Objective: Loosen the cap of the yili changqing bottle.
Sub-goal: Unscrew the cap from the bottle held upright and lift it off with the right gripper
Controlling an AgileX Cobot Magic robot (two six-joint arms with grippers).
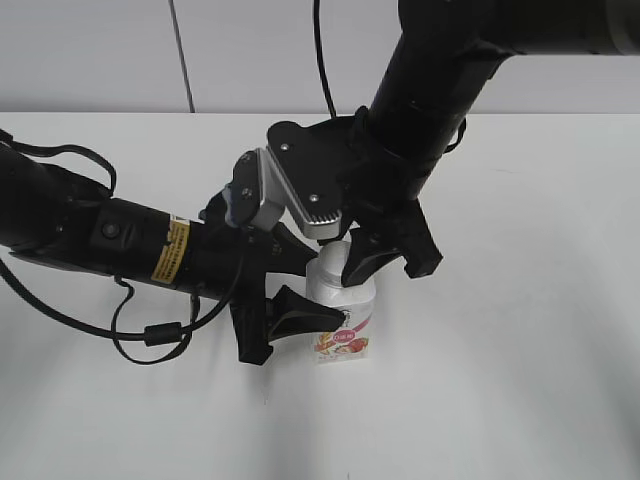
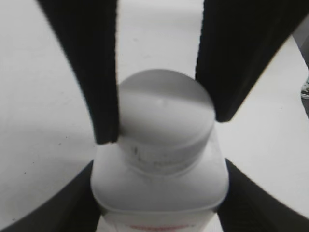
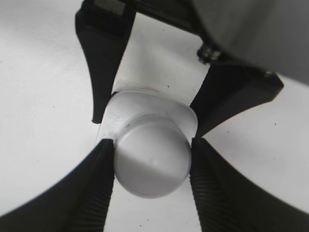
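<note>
The yili changqing bottle [image 1: 347, 318] stands upright on the white table, white with a pink-red label. My left gripper [image 1: 296, 284] comes in from the left and is shut on its body. In the left wrist view its jaws [image 2: 159, 198] flank the bottle's shoulders [image 2: 159, 186]. My right gripper [image 1: 347, 262] reaches down from above and is shut on the cap [image 3: 152, 159]. The right wrist view shows its ribbed jaws [image 3: 153, 166] pressed against both sides of the cap. The cap also shows in the left wrist view [image 2: 166, 113], between the right gripper's fingers. In the exterior view the cap is partly hidden.
The white table [image 1: 520, 380] stretches around the bottle, with a pale wall [image 1: 100, 50] behind it. Both black arms and their loose cables [image 1: 150, 335] crowd the left and middle of the table.
</note>
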